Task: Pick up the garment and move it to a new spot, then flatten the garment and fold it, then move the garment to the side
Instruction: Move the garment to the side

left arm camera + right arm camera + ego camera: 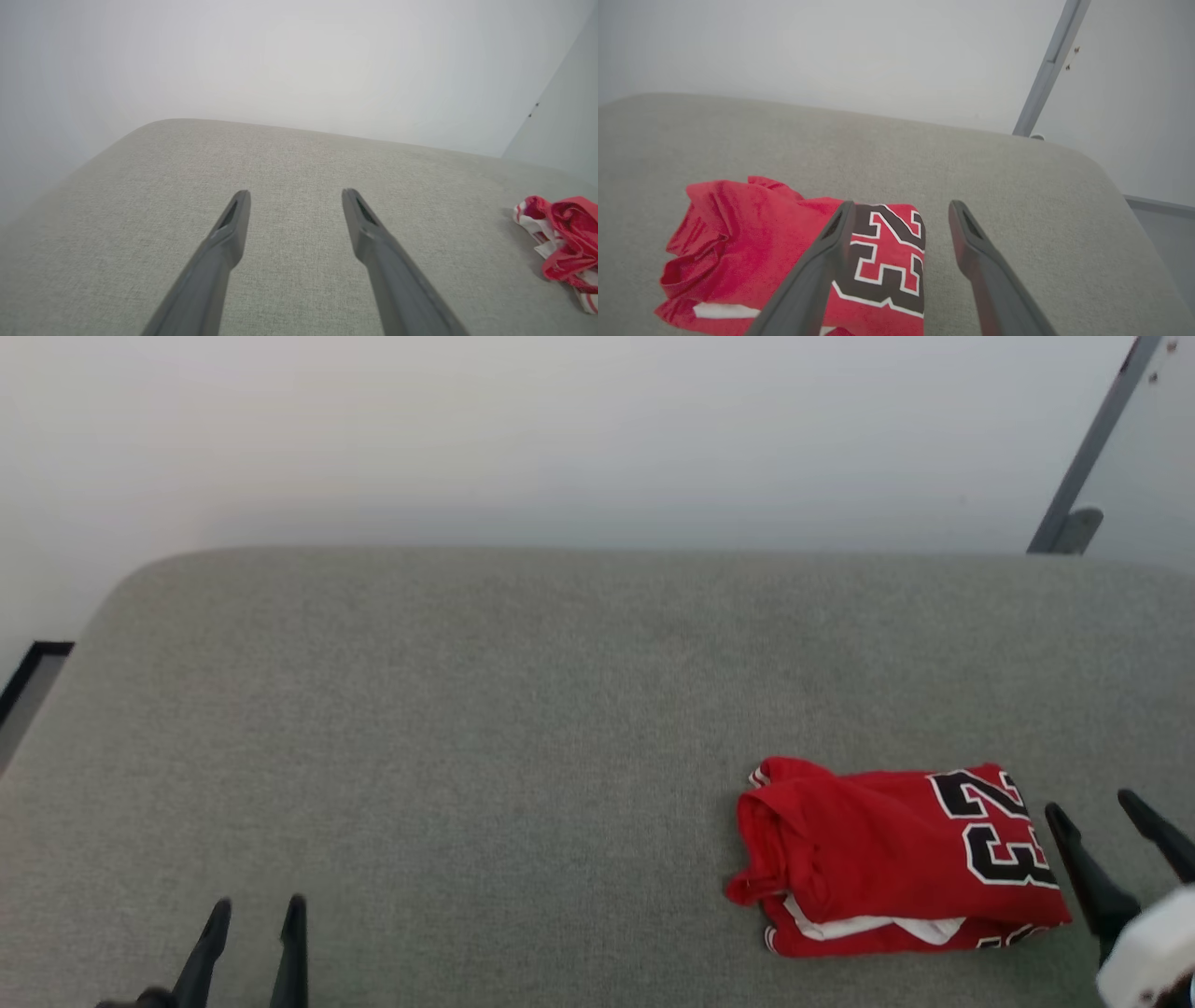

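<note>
The garment [887, 859] lies folded into a compact red bundle on the grey fabric surface at the lower right, with the black white-outlined "23" on top and a white strip showing at its near edge. My right gripper [1092, 807] hovers open just right of it, touching nothing. In the right wrist view the garment [752, 242] sits left of and under the right gripper [901, 207]. My left gripper [257, 907] is open at the lower left, far from the garment. The left wrist view catches the garment [565, 242] at its right edge, beyond the open left gripper [295, 196].
The grey upholstered surface [467, 728] has rounded far corners and meets a pale wall. A grey metal post [1088, 448] leans at the far right. A dark-framed floor strip [28, 681] shows past the left edge.
</note>
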You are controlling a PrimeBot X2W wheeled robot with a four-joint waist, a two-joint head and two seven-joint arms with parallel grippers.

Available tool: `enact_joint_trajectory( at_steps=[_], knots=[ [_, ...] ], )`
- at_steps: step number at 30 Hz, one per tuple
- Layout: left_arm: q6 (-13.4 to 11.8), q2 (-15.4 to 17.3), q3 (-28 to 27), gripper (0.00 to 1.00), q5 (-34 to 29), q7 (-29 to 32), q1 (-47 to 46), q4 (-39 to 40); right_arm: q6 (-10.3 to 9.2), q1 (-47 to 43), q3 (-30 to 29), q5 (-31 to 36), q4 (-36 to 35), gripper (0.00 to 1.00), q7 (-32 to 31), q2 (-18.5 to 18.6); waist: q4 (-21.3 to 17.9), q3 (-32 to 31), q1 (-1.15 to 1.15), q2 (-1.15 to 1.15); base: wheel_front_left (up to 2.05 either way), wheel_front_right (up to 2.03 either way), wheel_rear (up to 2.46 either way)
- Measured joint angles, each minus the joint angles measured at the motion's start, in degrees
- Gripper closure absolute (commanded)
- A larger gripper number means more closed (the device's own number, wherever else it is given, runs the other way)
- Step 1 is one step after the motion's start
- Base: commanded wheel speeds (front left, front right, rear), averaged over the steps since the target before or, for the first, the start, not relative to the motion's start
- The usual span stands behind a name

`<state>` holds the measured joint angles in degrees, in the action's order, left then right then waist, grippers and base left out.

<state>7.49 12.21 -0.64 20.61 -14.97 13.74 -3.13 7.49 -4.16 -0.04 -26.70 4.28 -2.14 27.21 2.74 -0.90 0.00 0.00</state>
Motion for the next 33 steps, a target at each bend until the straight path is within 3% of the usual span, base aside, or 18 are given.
enact_joint_trajectory(
  at_steps=[8,12,13,19,28,29,30,31,32,33],
  knots=[
    [0.0,-0.7,1.6,0.00,0.0,0.0,-7.1,-0.4,0.01,12.9,5.7,-5.0,2.8,0.00,-19.7,10.2,-0.6,6.9,0.00,0.00,0.00,0.00,0.00],
    [0.0,-0.7,3.0,0.00,0.0,0.0,-11.8,-0.9,0.00,16.0,9.3,-11.6,3.0,0.00,-32.0,14.1,-0.3,10.9,0.00,0.00,0.00,0.00,0.00],
    [0.0,-0.7,3.0,0.00,0.0,0.0,-11.8,-0.9,0.00,16.0,9.3,-11.6,3.0,0.00,-32.0,14.1,-0.3,10.9,0.00,0.00,0.00,0.00,0.00],
    [0.0,-0.8,4.4,0.00,0.4,0.0,-16.0,-1.7,0.01,17.0,13.1,-18.8,0.5,0.00,-46.6,16.8,1.0,16.1,0.00,0.00,0.00,0.00,0.00],
    [0.0,-0.8,5.4,0.00,0.7,0.0,-20.0,-2.4,0.10,17.5,12.3,-18.7,-0.3,0.00,-49.3,16.4,3.0,21.6,0.00,0.00,0.00,0.00,0.00],
    [0.0,-0.8,5.5,0.00,0.7,0.0,-20.2,-2.7,0.19,17.6,12.2,-18.3,-0.2,0.34,-49.2,16.1,3.0,22.0,0.00,0.00,0.00,0.00,0.00],
    [0.0,-0.7,5.6,0.00,0.7,0.0,-20.5,-2.9,0.20,17.7,12.2,-17.9,-0.3,0.58,-49.1,16.0,3.0,22.4,0.00,0.00,0.00,0.00,0.00],
    [0.0,-0.7,5.8,0.00,0.8,0.0,-20.7,-3.0,0.21,17.7,12.1,-17.6,-0.3,0.73,-48.6,15.8,2.9,22.7,0.00,0.00,0.00,0.00,0.00],
    [0.0,-0.6,5.9,0.00,0.8,0.0,-20.9,-3.0,0.23,17.8,11.8,-17.3,-0.2,1.00,-47.9,15.3,2.7,22.9,0.00,0.00,0.00,0.00,0.00],
    [0.0,-0.5,6.0,0.00,0.9,0.0,-21.2,-3.1,0.23,18.0,11.5,-17.1,0.0,1.00,-47.2,14.7,2.5,23.2,0.00,0.00,0.00,0.00,0.00]
  ],
)
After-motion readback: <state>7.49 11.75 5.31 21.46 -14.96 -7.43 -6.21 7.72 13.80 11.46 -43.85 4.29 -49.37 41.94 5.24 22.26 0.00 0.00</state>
